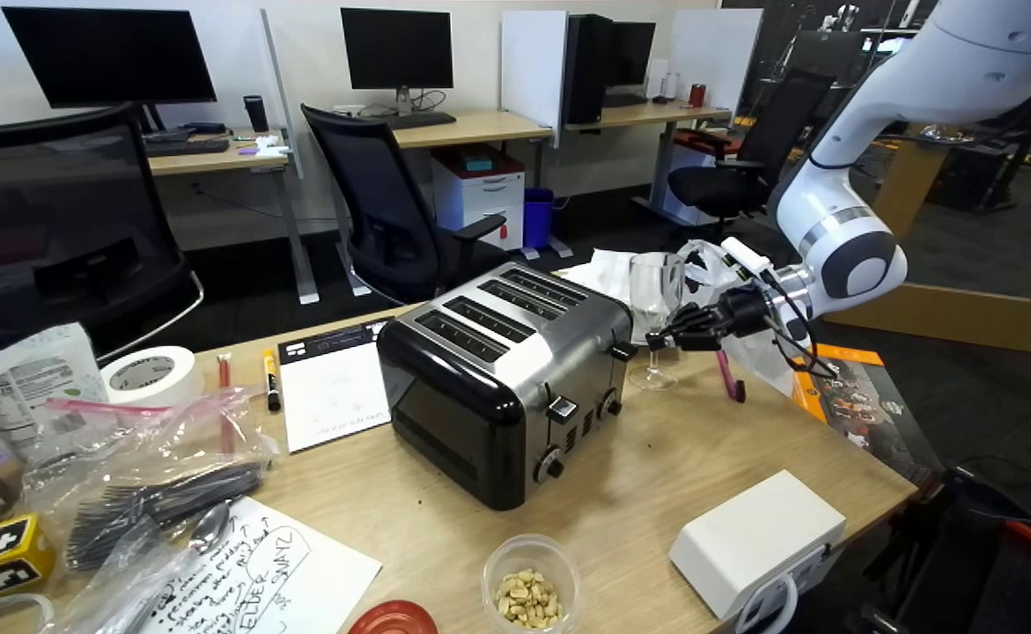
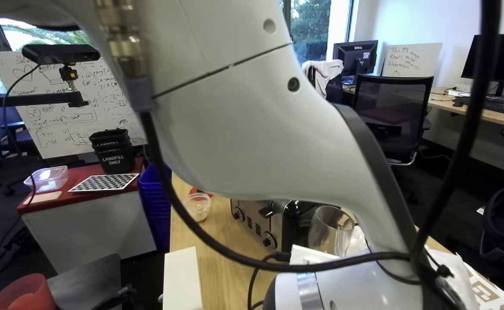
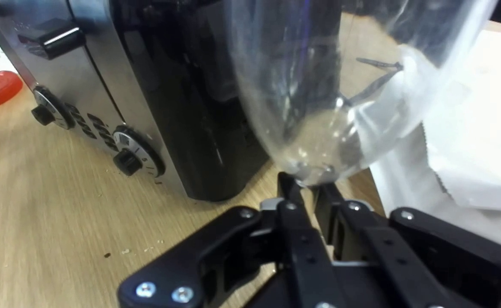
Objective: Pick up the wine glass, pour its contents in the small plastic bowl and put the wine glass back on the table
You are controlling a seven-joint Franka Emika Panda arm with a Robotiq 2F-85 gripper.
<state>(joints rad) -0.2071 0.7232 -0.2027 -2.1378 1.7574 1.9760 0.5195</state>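
The clear wine glass (image 1: 651,286) stands upright beside the toaster, its foot appearing to rest on the table. Its bowl looks empty. It also shows in an exterior view (image 2: 330,230), partly behind the arm, and fills the top of the wrist view (image 3: 318,107). My gripper (image 1: 663,340) comes in level at the stem just under the glass bowl. In the wrist view the fingertips (image 3: 306,182) are close together on either side of the stem, which the bowl mostly hides. The small plastic bowl (image 1: 497,572) holds peanuts and also shows in an exterior view (image 2: 198,206).
The large four-slot toaster (image 1: 506,374) stands right beside the glass. A white box (image 1: 757,537) lies at the table's front edge. A red lid (image 1: 393,619) is next to the plastic bowl. Paper and plastic bags (image 1: 607,273) lie behind the glass, and a pink-handled item (image 1: 728,374) near the gripper.
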